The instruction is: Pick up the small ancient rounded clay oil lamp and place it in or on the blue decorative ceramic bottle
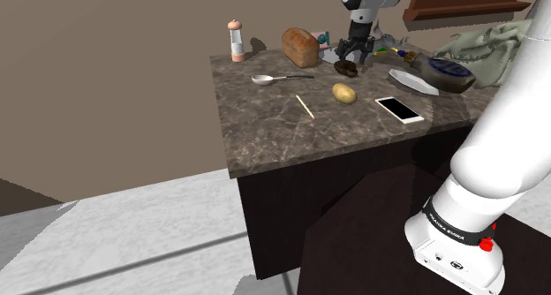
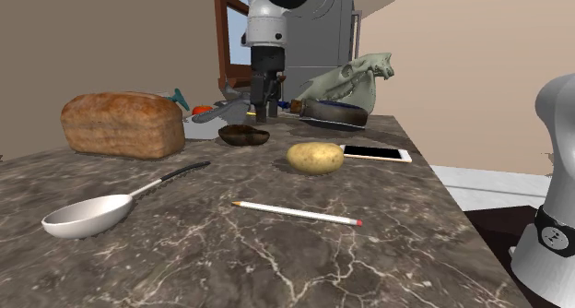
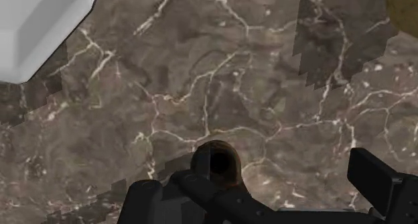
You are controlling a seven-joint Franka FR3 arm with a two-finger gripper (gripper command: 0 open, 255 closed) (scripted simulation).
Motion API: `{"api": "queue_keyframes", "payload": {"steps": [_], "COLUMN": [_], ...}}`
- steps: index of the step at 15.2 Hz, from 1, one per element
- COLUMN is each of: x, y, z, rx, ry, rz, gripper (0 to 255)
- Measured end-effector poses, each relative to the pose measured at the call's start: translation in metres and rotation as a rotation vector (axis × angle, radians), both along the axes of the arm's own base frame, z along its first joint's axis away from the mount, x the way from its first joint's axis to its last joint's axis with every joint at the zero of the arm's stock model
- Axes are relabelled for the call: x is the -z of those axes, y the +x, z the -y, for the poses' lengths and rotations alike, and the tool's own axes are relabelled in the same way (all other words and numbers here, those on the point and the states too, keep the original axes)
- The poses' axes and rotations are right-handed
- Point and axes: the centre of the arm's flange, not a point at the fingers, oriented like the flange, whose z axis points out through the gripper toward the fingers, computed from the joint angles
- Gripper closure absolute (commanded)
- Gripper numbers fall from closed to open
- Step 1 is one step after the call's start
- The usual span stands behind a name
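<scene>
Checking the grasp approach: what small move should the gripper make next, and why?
Probably lower straight down, nudging to centre the lamp. The gripper is open and hangs just above the lamp, not yet around it; in the wrist view the lamp lies between the fingers but nearer one.

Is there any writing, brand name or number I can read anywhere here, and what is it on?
White lettering on the robot's black band: too small to read.
Round mark on the robot's base: too small to read.
No text on the phone or the pencil.
</scene>
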Motion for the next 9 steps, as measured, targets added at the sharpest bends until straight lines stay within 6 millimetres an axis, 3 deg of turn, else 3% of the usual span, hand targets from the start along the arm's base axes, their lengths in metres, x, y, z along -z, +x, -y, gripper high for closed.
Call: {"api": "queue_keyframes", "payload": {"steps": [4,9], "x": [0.015,0.04], "y": [0.023,0.028], "z": [0.045,0.051], "rx": [0.027,0.032], "ry": [-0.011,-0.014], "rz": [-0.002,-0.003], "gripper": [0,0]}}
